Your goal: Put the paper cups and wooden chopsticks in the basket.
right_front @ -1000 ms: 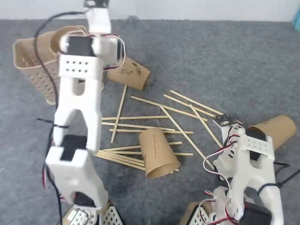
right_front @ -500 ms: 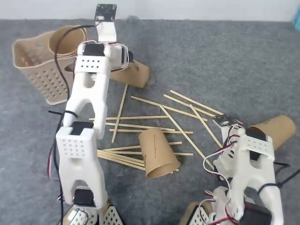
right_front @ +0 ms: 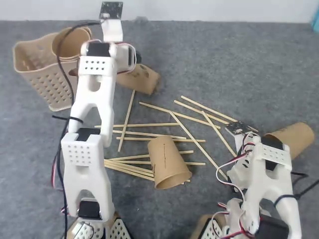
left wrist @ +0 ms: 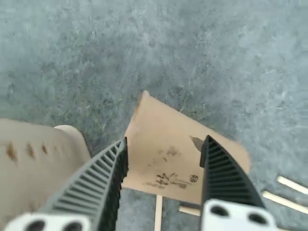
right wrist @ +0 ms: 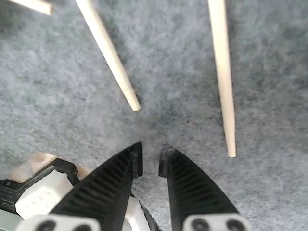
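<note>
Although one paper cup [right_front: 70, 42] already sits in the basket [right_front: 40, 74], other cups [right_front: 168, 162] and all chopsticks [right_front: 164, 117] lie outside it. The left gripper [left wrist: 166, 144] hangs open over the cup [right_front: 144, 79] just beside the basket; the right gripper [right wrist: 150, 151], far from the basket, is closed on nothing.

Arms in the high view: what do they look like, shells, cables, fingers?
The left arm and right arm are white plastic shells with perforated panels, black servos and red, white and black cables. Wrist views show black ribbed fingers on white bases.
</note>
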Controlling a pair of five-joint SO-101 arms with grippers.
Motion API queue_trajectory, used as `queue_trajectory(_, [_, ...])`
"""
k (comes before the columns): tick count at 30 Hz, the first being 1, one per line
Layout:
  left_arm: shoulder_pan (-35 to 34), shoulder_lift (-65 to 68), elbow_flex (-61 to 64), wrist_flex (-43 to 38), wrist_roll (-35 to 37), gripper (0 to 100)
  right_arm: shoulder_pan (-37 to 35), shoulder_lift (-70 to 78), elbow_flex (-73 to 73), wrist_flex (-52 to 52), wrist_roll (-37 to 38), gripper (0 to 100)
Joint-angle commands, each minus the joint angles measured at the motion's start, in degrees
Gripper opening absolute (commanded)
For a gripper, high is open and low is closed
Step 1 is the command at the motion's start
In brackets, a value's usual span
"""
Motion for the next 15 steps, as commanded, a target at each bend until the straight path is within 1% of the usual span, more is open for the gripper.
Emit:
queue_trajectory(1, [-0.79,-0.53,-12.26,6.42,0.97,23,-0.40,-2.07,-0.35,-0.13,0.88,6.9])
queue_trajectory(4, [-1.49,-0.26,-15.60,7.82,0.88,23,-0.31,-2.07,-0.35,-0.13,0.88,6.9])
queue_trajectory(8, [-2.11,1.67,-13.67,4.40,0.44,24,-0.13,-2.07,-0.35,0.13,1.05,6.9])
queue_trajectory(15, [-2.02,10.73,-13.32,-1.05,0.44,24,-0.13,-2.07,-0.35,0.13,1.05,6.9])
